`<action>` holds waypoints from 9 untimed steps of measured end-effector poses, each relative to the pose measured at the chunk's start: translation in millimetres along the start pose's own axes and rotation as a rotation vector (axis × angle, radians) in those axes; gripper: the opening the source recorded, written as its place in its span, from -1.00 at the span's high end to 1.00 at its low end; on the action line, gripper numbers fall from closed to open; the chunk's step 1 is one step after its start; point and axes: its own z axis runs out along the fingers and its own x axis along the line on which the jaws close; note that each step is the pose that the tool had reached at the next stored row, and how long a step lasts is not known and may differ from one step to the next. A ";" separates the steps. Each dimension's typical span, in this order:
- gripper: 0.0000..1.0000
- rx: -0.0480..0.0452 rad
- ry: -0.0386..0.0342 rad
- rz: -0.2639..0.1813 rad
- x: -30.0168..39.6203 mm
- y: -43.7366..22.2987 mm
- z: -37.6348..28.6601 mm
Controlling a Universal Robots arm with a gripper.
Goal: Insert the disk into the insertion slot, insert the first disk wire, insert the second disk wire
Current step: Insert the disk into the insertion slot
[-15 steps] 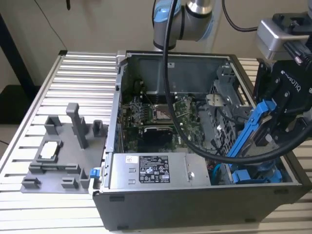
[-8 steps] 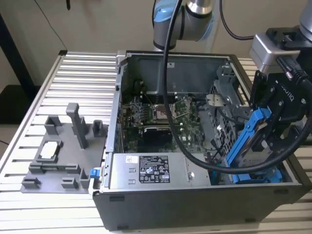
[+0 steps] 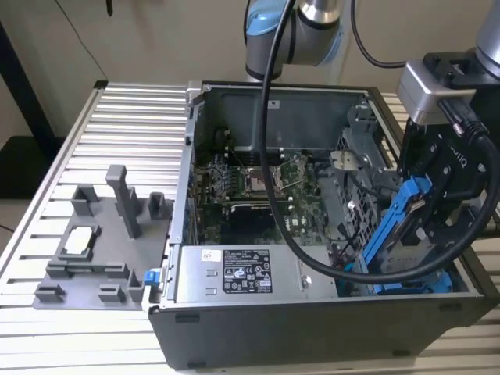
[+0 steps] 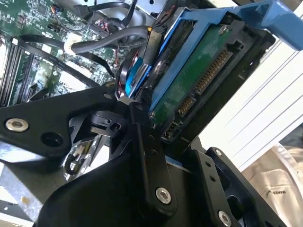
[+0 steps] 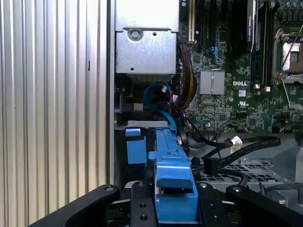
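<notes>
The disk [image 3: 400,223] hangs steeply tilted at the case's [image 3: 234,328] end on the exterior view's right, lower end near the slot [image 5: 147,124], pinched by the gripper [image 5: 174,205]. I judge it wants levelling and squaring to the slot's walls (cables [image 5: 251,144] lie close).

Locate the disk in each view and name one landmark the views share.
Exterior view: the disk stands tilted inside the case, at the exterior view's right.
Second wrist view: the disk shows its green circuit-board face, with the blue frame along its edge.
First wrist view: the disk is seen edge-on, blue frame toward the camera.
Shared landmark: the motherboard.
</notes>
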 end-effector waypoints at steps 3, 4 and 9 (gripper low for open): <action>0.31 0.0001 -0.0003 0.000 -0.1 0.0 0.1; 0.19 0.0000 -0.0002 0.000 0.0 0.0 0.1; 0.07 0.0000 -0.0003 0.000 -0.1 0.0 0.2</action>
